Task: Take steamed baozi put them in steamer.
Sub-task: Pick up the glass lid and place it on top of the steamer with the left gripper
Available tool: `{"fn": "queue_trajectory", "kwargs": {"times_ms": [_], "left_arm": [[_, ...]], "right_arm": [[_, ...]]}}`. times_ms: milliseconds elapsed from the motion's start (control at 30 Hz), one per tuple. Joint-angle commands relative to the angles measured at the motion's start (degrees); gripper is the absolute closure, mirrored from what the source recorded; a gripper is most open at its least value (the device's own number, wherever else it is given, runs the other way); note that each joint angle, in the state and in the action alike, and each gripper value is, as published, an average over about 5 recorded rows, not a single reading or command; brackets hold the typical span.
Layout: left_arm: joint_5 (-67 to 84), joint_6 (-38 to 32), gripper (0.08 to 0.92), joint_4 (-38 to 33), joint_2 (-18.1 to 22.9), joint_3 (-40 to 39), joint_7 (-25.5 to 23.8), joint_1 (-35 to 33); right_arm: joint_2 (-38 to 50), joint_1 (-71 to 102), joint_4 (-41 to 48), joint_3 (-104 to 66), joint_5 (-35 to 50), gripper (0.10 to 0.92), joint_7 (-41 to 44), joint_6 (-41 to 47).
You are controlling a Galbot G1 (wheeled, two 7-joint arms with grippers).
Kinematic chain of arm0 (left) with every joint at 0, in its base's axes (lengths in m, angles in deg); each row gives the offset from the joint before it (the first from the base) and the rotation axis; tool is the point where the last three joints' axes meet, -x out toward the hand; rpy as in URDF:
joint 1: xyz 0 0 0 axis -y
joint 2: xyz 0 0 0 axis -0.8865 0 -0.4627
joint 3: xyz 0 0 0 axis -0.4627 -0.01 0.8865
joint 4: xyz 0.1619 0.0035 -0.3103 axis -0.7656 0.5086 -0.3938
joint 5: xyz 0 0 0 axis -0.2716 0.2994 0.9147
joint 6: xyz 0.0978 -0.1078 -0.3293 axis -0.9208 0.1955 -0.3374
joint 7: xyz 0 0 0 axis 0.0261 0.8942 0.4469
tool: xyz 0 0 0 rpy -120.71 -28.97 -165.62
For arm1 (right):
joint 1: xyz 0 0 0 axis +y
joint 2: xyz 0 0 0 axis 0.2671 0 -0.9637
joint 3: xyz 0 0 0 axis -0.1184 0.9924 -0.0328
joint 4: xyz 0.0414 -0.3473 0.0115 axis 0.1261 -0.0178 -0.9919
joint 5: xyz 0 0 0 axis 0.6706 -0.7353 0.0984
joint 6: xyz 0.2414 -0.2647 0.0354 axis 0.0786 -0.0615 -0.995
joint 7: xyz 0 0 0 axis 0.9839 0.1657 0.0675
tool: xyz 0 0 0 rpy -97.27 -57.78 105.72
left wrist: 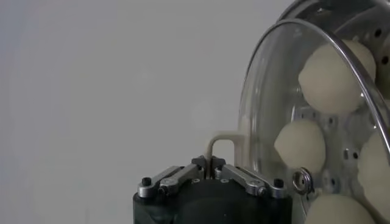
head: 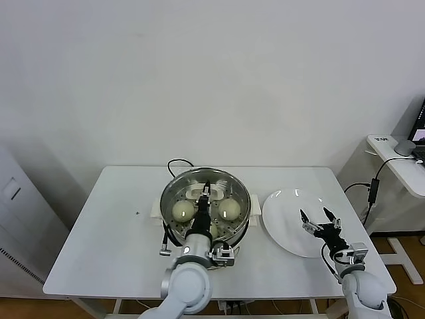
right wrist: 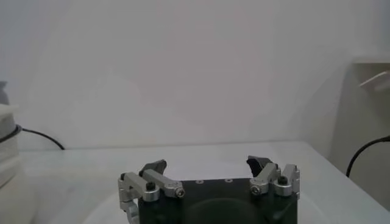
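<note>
Left pincer clamped on glass lid's handle, baozi partly hidden.

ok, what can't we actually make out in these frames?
- Fourth baozi: head view shows two clearly; the left arm and gripper cover the middle of the steamer.
- Lid in the left wrist view: cut off by the frame edge, so we can't see all of it.
- Plate: the right gripper hides part of it in the head view; the right wrist view barely shows it.
</note>
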State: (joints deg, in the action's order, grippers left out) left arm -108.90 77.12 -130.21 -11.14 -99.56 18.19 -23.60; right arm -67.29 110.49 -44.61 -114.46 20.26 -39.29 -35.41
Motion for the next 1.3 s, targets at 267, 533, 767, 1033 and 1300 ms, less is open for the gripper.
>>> {"fn": "queue_trajectory", "kwargs": {"times_ms": [267,533,767,1033,1300], "left_arm": [[-0.86,0.04,0.887,3.04,2.64,0.55,0.57,0.0],[-0.35,0.17,0.887,3.02,2.68,1.03,0.9,-0.68],[0.87,0.62,0.887,3.9,2.58,1.25,2.33,-0.88],[4.58,0.33,0.78,0.49,0.98,2.08,2.88,-2.54],[24.21,-3.92,0.555,-18.73,-6.29,6.59,-3.09,-9.74]], "right_arm": [[-0.01,0.04,0.27,-0.1,-0.09,0.203,0.35,-0.18],[-0.18,0.09,0.21,-0.09,-0.31,0.203,0.47,-0.25],[-0.31,0.37,-0.16,-0.18,-0.33,0.203,0.52,-0.27],[-0.28,0.69,-0.35,-0.45,-0.29,0.203,0.72,-0.32],[-0.07,0.71,-0.45,-0.56,-0.01,0.203,0.88,-0.29]]}}
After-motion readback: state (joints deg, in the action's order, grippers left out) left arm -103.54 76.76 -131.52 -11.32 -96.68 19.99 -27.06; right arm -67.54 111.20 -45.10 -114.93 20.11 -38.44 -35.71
